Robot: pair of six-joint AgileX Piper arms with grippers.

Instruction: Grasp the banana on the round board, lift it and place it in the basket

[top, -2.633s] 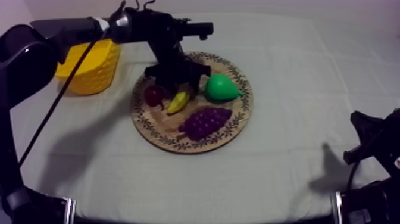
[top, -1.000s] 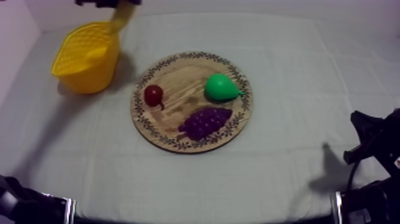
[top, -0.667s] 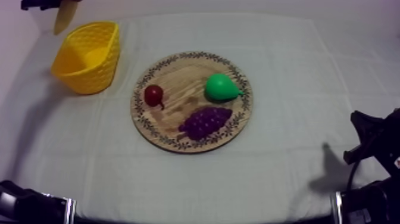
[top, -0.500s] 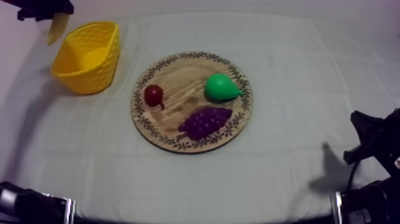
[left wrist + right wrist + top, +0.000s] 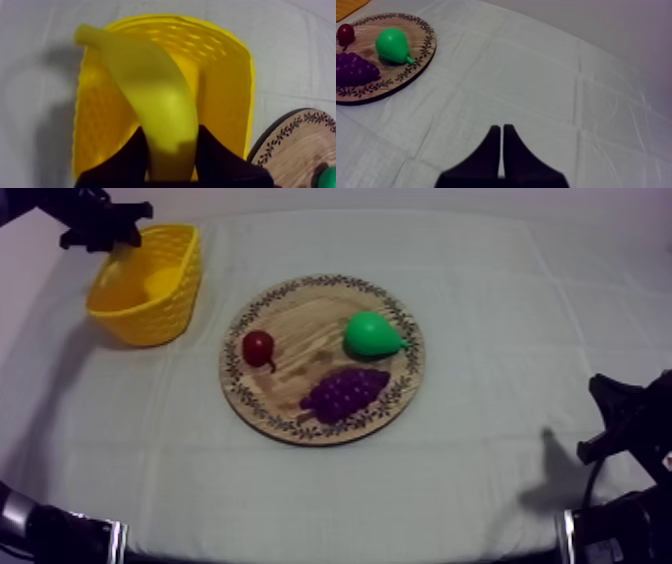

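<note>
Top view: pear [image 5: 372, 334], grapes [image 5: 345, 393] on board [image 5: 300, 316]

Top cam: high, slanted down, covers whole tabletop [image 5: 480, 488], board [image 5: 300, 313] mid-frame. Left wrist cam: close above basket [image 5: 225, 90], looking down into it, board rim just beside. Right wrist cam: low, well back from board, facing it. All three share the board.

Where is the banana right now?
In the left wrist view the banana is clamped in the jaws of the left gripper, poised over the yellow basket, which stands left of the wooden board.
</note>
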